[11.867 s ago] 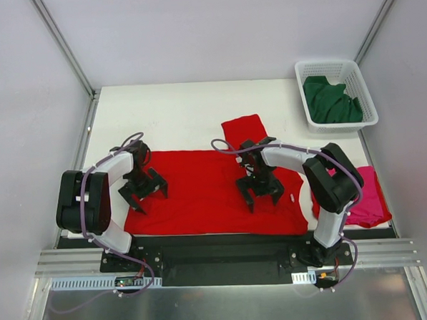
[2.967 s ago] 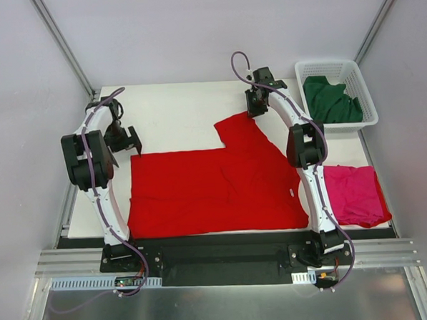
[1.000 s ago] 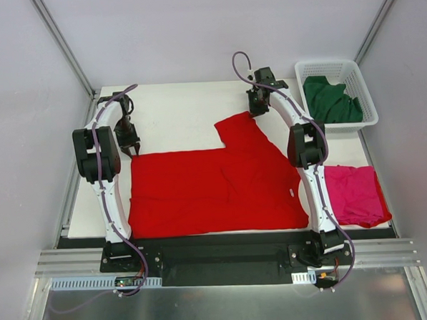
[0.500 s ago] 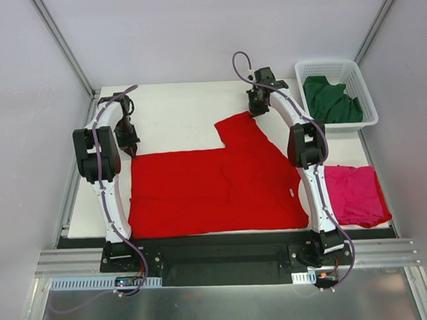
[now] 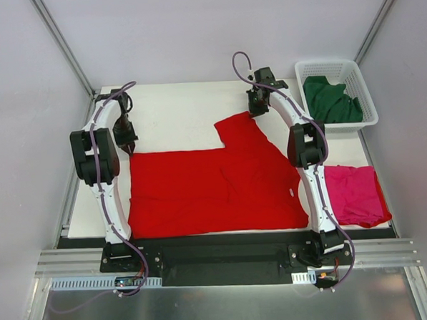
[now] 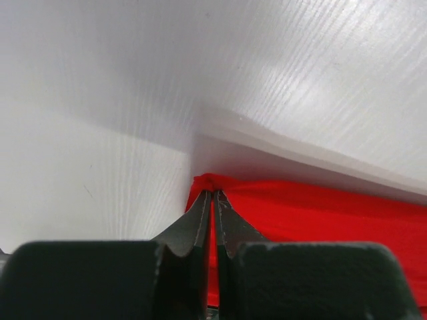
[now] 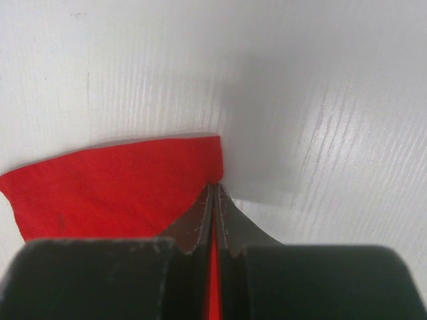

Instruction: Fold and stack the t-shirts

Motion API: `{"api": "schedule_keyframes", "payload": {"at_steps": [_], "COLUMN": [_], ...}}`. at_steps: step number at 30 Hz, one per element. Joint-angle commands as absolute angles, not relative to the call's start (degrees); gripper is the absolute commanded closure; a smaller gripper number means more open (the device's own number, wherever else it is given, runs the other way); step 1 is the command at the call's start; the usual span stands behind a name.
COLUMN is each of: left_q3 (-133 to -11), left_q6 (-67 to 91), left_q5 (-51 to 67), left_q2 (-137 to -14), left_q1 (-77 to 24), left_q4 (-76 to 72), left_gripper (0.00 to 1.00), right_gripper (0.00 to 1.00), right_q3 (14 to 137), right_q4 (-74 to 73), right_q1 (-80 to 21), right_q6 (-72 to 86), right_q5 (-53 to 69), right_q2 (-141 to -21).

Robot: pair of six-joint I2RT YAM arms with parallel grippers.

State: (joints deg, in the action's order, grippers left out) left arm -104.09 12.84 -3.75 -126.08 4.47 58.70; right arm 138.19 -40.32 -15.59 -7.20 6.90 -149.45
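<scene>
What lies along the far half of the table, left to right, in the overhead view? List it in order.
left gripper, pinching a far corner of the red t-shirt → right gripper, pinching another far corner of it → white basket holding the green t-shirt

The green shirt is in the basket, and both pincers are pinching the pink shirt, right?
Not quite. The left pincer and the right pincer are each shut on a corner of the red shirt, as the two wrist views show. The pink shirt lies apart from both, near the table's right edge. The green shirt is indeed in the basket.
</scene>
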Motion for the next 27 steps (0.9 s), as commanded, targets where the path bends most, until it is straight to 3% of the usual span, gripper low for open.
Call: {"api": "schedule_keyframes", "payload": {"at_steps": [1, 27], "left_q3": [-105.20, -103.62], "left_q6": [13.71, 14.59], "left_q5": [-5.28, -3.78], "left_q2": [-121.03, -117.07], "left_q1": [4.48, 4.39], "left_q4": [60.82, 60.56], "left_gripper": [1.00, 1.00], "right_gripper": [0.99, 0.99], "right_q3": [137.90, 140.10], "right_q4": [-42.54, -42.19], "right_q1": [-17.14, -16.26], "right_q6": [-5.27, -6.85], "right_q5": [10.02, 8.44], "right_q2": [-146.08, -137.99]}}
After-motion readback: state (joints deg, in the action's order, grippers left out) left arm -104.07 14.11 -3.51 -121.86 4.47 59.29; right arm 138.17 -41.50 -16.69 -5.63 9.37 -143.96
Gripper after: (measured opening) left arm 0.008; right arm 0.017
